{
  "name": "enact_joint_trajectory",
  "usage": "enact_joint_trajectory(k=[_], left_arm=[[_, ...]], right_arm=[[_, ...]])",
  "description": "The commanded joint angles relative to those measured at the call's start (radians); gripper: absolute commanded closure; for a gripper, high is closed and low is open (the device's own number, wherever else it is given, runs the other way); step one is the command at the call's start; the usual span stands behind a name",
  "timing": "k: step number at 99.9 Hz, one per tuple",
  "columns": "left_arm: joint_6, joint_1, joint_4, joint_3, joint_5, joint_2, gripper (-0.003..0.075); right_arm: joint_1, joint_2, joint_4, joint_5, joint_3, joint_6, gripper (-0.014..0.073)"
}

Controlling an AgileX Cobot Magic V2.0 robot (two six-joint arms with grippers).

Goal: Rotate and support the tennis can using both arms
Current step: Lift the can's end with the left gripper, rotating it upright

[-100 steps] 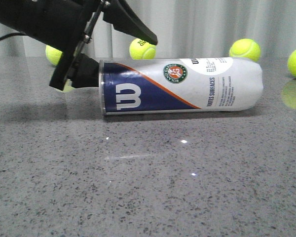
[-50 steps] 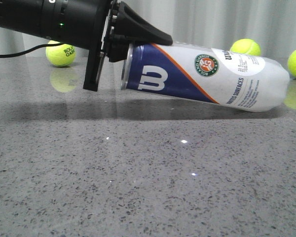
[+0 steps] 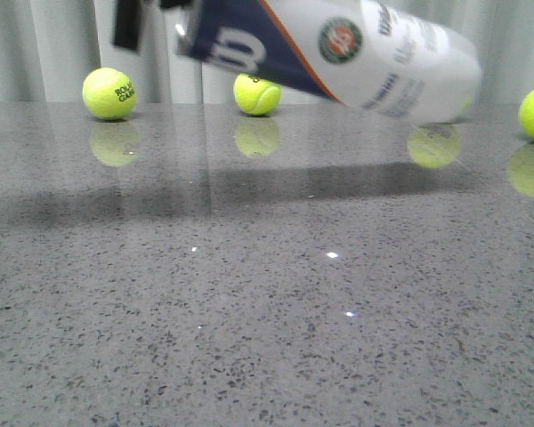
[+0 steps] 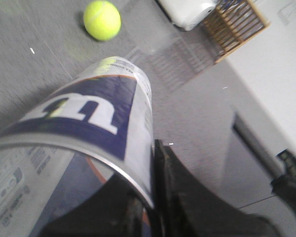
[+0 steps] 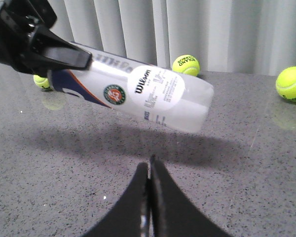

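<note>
Overhead, along the top of the front view, the tennis can (image 3: 338,53) hangs clear of the table (image 3: 267,311), tilted, its navy end higher at upper left. In the left wrist view, the left gripper (image 4: 150,197) is clamped on the silver rim. In the right wrist view, the right gripper (image 5: 149,190) sits pressed together and empty at the bottom, the can's free white end well above it.
</note>
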Motion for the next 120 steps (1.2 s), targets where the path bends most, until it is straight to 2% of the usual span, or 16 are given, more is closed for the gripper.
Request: enact_joint_trajectory(k=[1, 15, 29, 47, 64, 74, 91, 120], left_arm=[[-0.007, -0.007, 0.059, -0.025, -0.035, -0.121, 0.0739], [-0.147, -0.007, 0.312, -0.029, -0.114, -0.231, 0.0739], [-0.352, -0.009, 0.627, -0.077, -0.086, -0.283, 0.0739], [-0.558, -0.057, 0.979, -0.217, 0.06, -0.279, 0.0739], [-0.614, -0.166, 1.207, -0.366, 0.197, -0.236, 0.0739], [-0.626, -0.241, 1.336, -0.453, 0.349, -0.181, 0.0739], [-0.662, -0.334, 1.471, -0.544, 0.366, -0.109, 0.0739], [-0.664, -0.348, 1.471, -0.569, 0.366, -0.011, 0.0738]], right_arm=[[-0.002, 0.009, -0.002, -0.078, -0.025, 0.0, 0.0663], [-0.002, 0.009, -0.002, -0.078, -0.025, 0.0, 0.0663], [-0.002, 0.009, -0.002, -0.078, -0.025, 0.0, 0.0663], [-0.002, 0.009, -0.002, -0.078, -0.025, 0.0, 0.0663], [-0.002, 0.009, -0.002, -0.078, -0.025, 0.0, 0.0663], [-0.002, 0.009, -0.002, -0.078, -0.025, 0.0, 0.0663], [-0.002, 0.009, -0.002, -0.078, -0.025, 0.0, 0.0663], [-0.002, 0.009, -0.002, -0.078, -0.025, 0.0, 0.0663]])
